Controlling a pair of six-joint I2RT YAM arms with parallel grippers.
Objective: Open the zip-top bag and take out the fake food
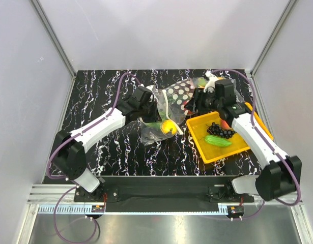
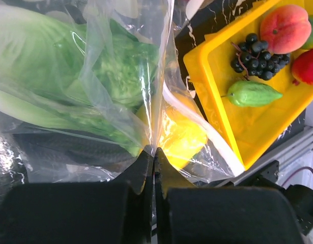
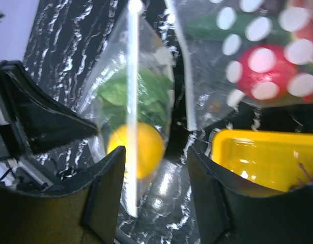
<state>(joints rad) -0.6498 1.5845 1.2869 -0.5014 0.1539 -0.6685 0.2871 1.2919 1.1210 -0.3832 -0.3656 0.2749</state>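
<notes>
Now our left pincer (image 2: 154, 155) is pressed together on a fold of the zip-top bag (image 2: 120, 76), at the middle of the tabletop (image 1: 110, 147), just left of the yellow tray (image 2: 222, 117). The lemon (image 2: 184, 137) and lettuce (image 2: 44, 56) lie inside. Our right pincer (image 3: 156, 173) stands apart, with the bag's white strip in its gap.

Black white-veined table (image 1: 115, 150): yellow tray (image 1: 240, 142) right, zip-top bag (image 1: 155, 129) centre.

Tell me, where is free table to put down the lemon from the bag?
Free: the near strip of table in front of the bag and yellow tray; also the far-left corner beyond the left arm. Crowded: the middle back, where the bags overlap, and the tray.
</notes>
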